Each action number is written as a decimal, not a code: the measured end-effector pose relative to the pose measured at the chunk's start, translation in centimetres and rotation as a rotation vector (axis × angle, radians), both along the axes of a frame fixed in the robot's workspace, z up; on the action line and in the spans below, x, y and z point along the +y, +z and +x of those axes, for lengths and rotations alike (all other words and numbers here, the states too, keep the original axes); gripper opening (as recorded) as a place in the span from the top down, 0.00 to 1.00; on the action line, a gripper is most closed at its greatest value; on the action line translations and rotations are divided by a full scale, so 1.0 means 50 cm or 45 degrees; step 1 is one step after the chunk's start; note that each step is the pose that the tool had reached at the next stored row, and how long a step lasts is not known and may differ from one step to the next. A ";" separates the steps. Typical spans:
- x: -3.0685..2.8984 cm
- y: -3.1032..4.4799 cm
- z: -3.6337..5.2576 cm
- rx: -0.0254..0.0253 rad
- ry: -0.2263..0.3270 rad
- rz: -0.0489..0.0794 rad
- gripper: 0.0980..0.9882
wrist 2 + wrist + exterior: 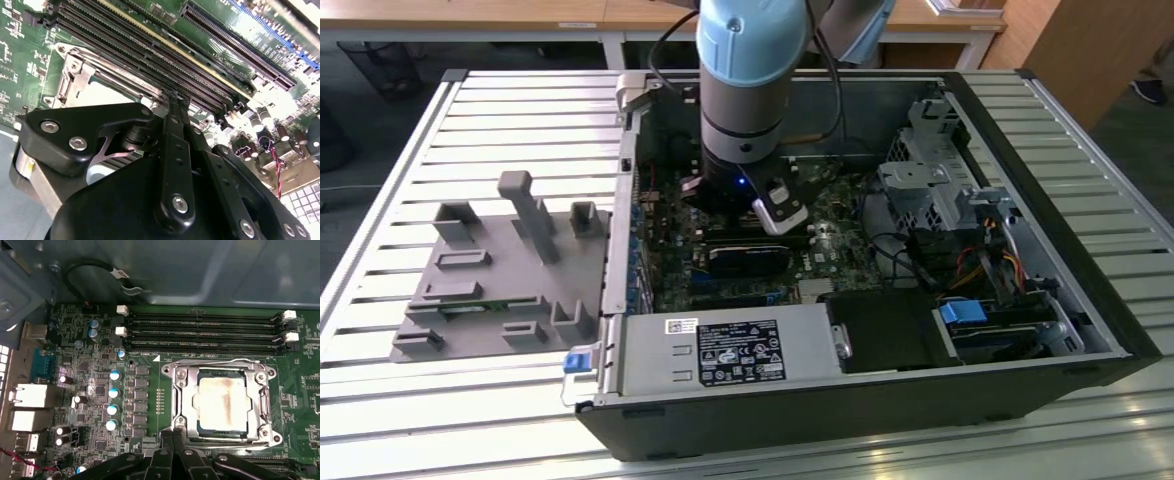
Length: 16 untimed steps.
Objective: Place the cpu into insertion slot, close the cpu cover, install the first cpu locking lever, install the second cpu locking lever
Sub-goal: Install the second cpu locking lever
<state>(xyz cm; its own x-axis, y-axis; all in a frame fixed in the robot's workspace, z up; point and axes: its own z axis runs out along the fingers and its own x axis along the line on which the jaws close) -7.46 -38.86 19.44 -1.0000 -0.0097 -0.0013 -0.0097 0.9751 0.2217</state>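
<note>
The arm (744, 90) reaches straight down into the open computer case (1067, 330), which lies on a slatted metal table (400, 400). A grey plastic fixture tray (494, 270) sits on the table at the exterior view's left of the case. In the first wrist view the cpu (222, 401) lies flat in the insertion slot (196, 424), its metal top showing a brownish smear. The cpu cover (181, 400) is down over it, framing the chip through its square window. Thin wire locking levers (215, 361) run along the frame edges; whether they are latched cannot be told. The gripper (175, 437) sits at the edge of the socket frame beside one bank of memory slots, with its black fingers (161, 460) pressed together, nothing seen between them. In the second wrist view the gripper (175, 97) tip meets the socket frame just beside the long memory slots (150, 50), and the cpu (107, 92) is partly hidden behind the black linkage.
</note>
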 end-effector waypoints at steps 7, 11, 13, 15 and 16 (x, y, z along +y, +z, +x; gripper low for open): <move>0.000 -0.007 -0.008 0.0002 0.000 0.026 0.97; 0.000 -0.007 -0.009 -0.0002 0.000 0.030 0.97; 0.000 -0.004 -0.009 -0.0002 0.000 0.031 0.97; 0.000 0.002 -0.009 -0.0003 0.000 0.032 0.97; 0.000 0.005 -0.009 -0.0002 0.000 0.032 0.97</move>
